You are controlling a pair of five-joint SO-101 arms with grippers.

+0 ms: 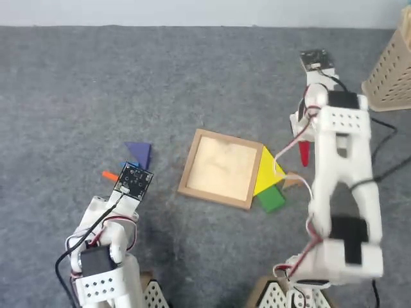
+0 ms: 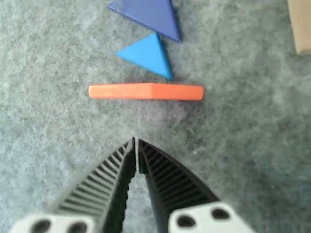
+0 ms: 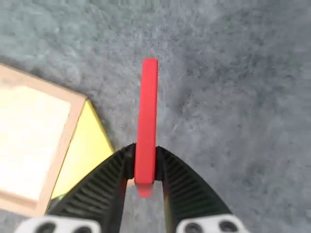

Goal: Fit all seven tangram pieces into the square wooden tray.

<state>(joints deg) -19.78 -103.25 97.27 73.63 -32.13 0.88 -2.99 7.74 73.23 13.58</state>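
Note:
The square wooden tray [image 1: 221, 168] lies mid-table with nothing in it. A yellow triangle [image 1: 268, 172] and a green piece [image 1: 270, 199] lie against its right side. My right gripper [image 3: 145, 151] is shut on a red piece [image 3: 147, 111], held on edge just right of the yellow triangle [image 3: 82, 150] and the tray [image 3: 34, 145]. My left gripper [image 2: 135, 143] is shut with nothing in it, hovering close before an orange piece [image 2: 146, 91]. Beyond the orange piece lie a light blue triangle [image 2: 146, 53] and a purple triangle [image 2: 148, 13]. These pieces sit left of the tray [image 2: 301, 24].
Grey carpet covers the table. A perforated beige basket [image 1: 392, 64] stands at the far right edge. A small tan piece [image 1: 292, 181] lies right of the yellow triangle. The arm bases [image 1: 154, 295] occupy the near edge.

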